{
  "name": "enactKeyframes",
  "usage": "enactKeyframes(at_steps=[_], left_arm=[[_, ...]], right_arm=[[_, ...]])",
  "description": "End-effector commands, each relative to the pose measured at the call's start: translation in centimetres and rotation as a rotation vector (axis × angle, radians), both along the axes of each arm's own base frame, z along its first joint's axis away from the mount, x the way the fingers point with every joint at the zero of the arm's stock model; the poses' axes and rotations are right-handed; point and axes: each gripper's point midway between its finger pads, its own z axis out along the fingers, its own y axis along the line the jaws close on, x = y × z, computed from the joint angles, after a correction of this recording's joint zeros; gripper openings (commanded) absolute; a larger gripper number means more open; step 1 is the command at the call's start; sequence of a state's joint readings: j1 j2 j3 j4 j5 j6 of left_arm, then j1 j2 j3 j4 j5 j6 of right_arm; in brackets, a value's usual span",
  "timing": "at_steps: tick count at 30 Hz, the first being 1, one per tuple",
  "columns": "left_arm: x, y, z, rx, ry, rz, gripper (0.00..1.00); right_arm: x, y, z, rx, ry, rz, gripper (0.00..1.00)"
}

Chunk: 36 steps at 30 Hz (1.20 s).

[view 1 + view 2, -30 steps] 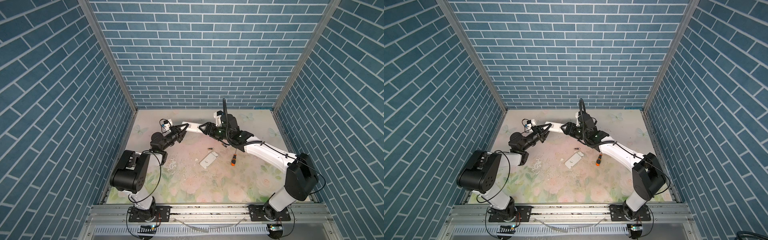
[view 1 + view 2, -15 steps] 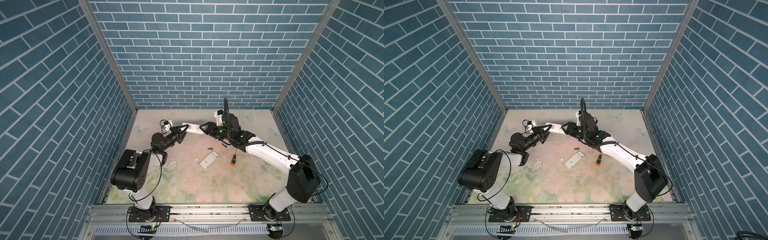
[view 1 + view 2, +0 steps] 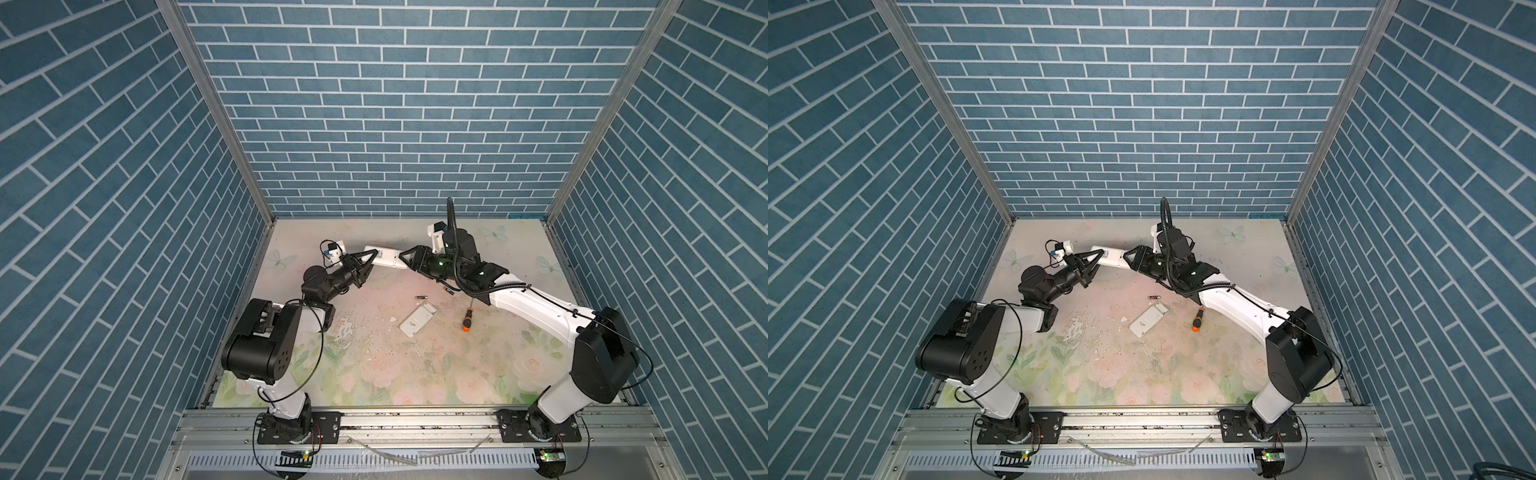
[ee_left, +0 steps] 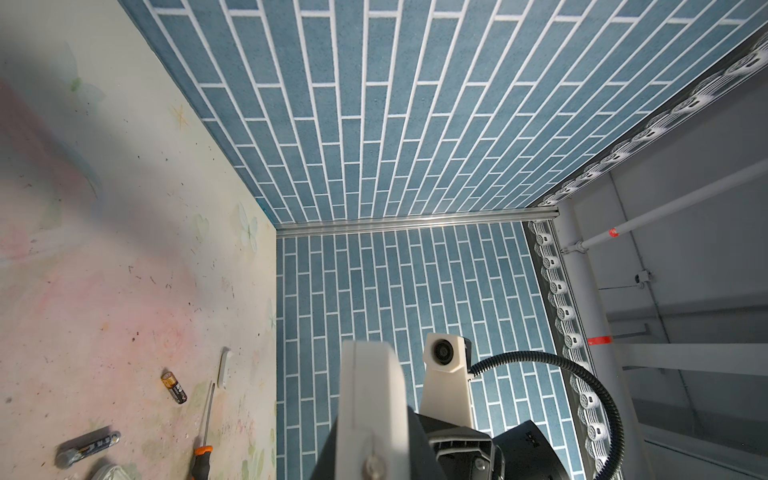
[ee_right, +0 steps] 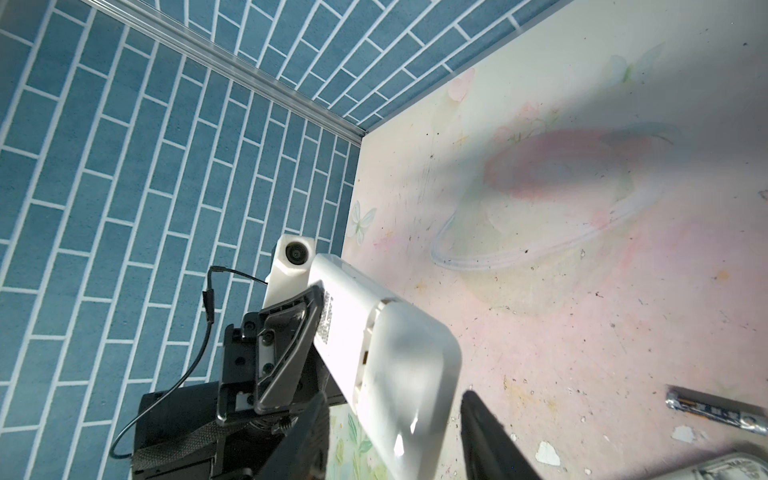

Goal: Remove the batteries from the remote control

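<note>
Left fingers are clamped on one end of the white remote control and hold it up off the worktop, roughly level, toward the back wall. Right fingers stand spread to either side of the remote's other end. In the right wrist view a thin gap shows along each side, so they do not look pressed onto it. The remote bridges the space between the two arms in both top views, and its printed label faces the right wrist camera. Whether anything sits inside it I cannot tell from where I stand. Down on the flowered worktop a battery lies by itself near the middle, just beyond a white battery cover, close to it but not touching. A second battery, black with a gold end, lies near the thin shaft of the screwdriver, close under the right arm. The screwdriver, with its orange and black handle, rests flat to the right of the cover, handle toward the front rail. White flecks and dark specks are scattered over the middle of the worktop.
</note>
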<state>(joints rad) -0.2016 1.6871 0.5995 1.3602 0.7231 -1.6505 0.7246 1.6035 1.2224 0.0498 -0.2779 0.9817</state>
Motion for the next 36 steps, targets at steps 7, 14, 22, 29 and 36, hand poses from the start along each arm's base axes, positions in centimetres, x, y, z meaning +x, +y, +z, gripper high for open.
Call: enactKeyframes(at_steps=[7,14,22,29,36], left_arm=[[-0.5,-0.02,1.97,0.007,-0.096,-0.008,0.0],[-0.51,-0.07,2.04,0.01,-0.102,-0.008,0.0],[-0.46,-0.03,2.26,0.007,-0.105,-0.006,0.0],[-0.39,-0.04,2.15,0.009,-0.105,-0.005,0.0],[-0.17,-0.09,1.98,0.012,-0.104,-0.006,0.0]], right_arm=[[0.55,0.32,-1.13,0.138,0.063,-0.031,0.49],[0.85,0.04,-1.12,0.231,0.082,-0.074,0.47],[0.72,0.1,-1.09,0.248,0.075,-0.067,0.41],[0.61,-0.07,-1.01,0.237,0.071,-0.068,0.39],[0.43,-0.34,-1.01,0.228,0.073,-0.072,0.37]])
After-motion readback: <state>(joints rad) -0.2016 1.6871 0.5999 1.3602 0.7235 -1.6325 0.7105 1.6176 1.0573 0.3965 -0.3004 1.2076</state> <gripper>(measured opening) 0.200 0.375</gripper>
